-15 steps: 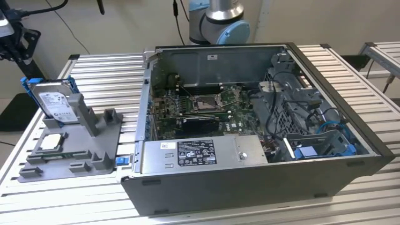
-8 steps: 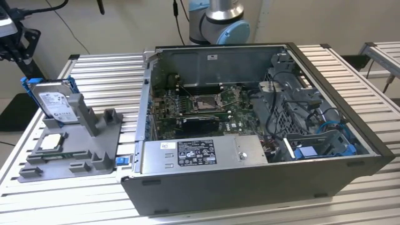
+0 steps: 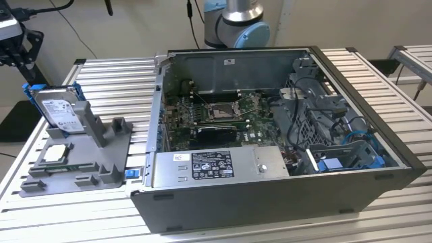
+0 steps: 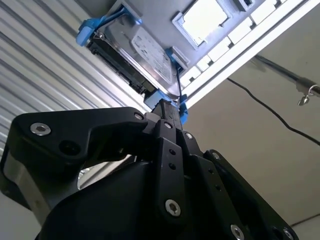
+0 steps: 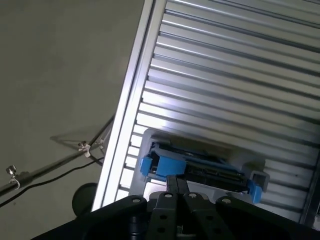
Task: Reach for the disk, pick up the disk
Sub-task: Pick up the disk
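Exterior view: white label with black print on face of disk [image 3: 59,112]; print too small to read. Another black-and-white label on power supply [image 3: 212,165] inside open computer case [image 3: 270,202], likewise unreadable.

Disk upright in slot of grey holder [image 3: 101,152], blue side frame around its edges. Holder on slatted table [image 3: 108,71], just beside case. Small square silver chip [image 3: 55,153] flat in a recess of same holder, farther from gripper than disk. Blue bracket [image 3: 329,165] in case's drive bay, well apart from gripper.

Gripper [image 3: 15,59] above disk and off to one side, close to it. Both wrist views: gripper [image 4: 167,109] [image 5: 176,181] with tips pressed together, nothing pinched. Disk [image 4: 145,60] [image 5: 200,167] straight ahead of tips, blue-framed edge nearest.
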Robot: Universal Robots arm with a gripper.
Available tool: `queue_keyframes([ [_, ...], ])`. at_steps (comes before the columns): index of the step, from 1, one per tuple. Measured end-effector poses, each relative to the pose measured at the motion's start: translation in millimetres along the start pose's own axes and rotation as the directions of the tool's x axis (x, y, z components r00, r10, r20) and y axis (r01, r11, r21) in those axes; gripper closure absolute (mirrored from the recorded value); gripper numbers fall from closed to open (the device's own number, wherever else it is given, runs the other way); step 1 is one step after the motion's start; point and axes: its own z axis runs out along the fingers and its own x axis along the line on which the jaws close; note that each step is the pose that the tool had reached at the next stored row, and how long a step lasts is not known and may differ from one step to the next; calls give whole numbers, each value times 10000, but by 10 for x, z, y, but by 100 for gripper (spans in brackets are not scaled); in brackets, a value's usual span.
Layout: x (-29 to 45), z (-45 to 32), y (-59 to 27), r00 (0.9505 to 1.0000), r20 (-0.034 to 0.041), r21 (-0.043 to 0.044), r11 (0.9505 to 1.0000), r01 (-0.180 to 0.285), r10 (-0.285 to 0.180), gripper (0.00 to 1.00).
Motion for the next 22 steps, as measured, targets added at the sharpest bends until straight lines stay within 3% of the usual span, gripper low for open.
queue_keyframes([
  [7, 0, 0, 0, 9983, -23, 1, 9983, 585, -585, 100],
  [13, 0, 0, 0, 9935, -44, 2, 9935, 1138, -1138, 100],
  [17, 0, 0, 0, 9873, -61, 1, 9873, 1590, -1590, 100],
  [22, 0, 0, 0, 9753, -85, -1, 9753, 2207, -2207, 100],
])
